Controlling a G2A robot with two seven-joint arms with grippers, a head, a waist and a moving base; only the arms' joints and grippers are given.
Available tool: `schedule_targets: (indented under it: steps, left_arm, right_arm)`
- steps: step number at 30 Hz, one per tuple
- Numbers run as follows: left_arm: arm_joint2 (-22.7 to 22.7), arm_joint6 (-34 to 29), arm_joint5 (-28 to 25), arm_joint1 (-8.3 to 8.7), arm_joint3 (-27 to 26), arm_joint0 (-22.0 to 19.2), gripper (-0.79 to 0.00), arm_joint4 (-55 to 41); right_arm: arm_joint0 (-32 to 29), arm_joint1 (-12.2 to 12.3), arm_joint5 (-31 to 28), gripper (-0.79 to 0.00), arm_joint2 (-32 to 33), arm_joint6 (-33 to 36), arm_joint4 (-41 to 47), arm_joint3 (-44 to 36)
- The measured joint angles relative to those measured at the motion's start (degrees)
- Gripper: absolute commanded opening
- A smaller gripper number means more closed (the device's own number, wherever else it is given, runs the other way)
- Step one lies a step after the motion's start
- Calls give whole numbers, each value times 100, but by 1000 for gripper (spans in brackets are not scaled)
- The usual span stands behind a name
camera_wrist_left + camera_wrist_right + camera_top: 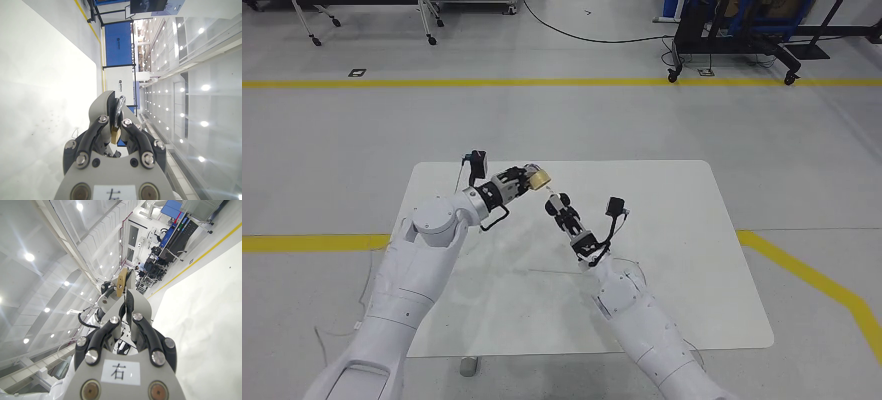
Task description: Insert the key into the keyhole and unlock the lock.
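1. Brass padlock (pixel 538 177): held above the white bench (pixel 692 260), with the left gripper (pixel 530 179) fingers clamped on its shackle (pixel 120 106).
2. Right wrist view: the keyhole (pixel 119 287) faces the key (pixel 125 300), which is pinched between the right gripper (pixel 126 294) fingers.
3. Floor: yellow line (pixel 542 82).

White sticker (pixel 114 192) on back of left gripper (pixel 116 109): single black character, lower part cut by frame edge. White label (pixel 121 371) on back of right gripper (pixel 126 298): single black character, whole and legible (each centred between two round metal fittings). Blue panel (pixel 117 44) in room behind: dark logo and wordmark, running sideways. White panel (pixel 119 83) next to it: dark logo and wordmark. Larger lettering (pixel 133 56) on upright edge between. Floor marker (pixel 357 73) and second floor marker (pixel 705 72): small dark-framed squares, content too small to read.
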Motion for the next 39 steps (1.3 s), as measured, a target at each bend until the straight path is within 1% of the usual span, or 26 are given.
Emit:
schedule_targets:
  steps: [19,29,39]
  left_arm:
    - [1,-34,24,6,-113,66,-785,90]
    - [-44,178,85,4,-133,76,-785,117]
    - [-18,121,-47,3,-179,107,-785,193]
  right_arm:
    - [39,1,-42,-785,-41,22,47,-15]
    - [-18,15,-46,-785,-42,-9,-17,-82]
    - [40,11,31,-785,-68,33,26,-103]
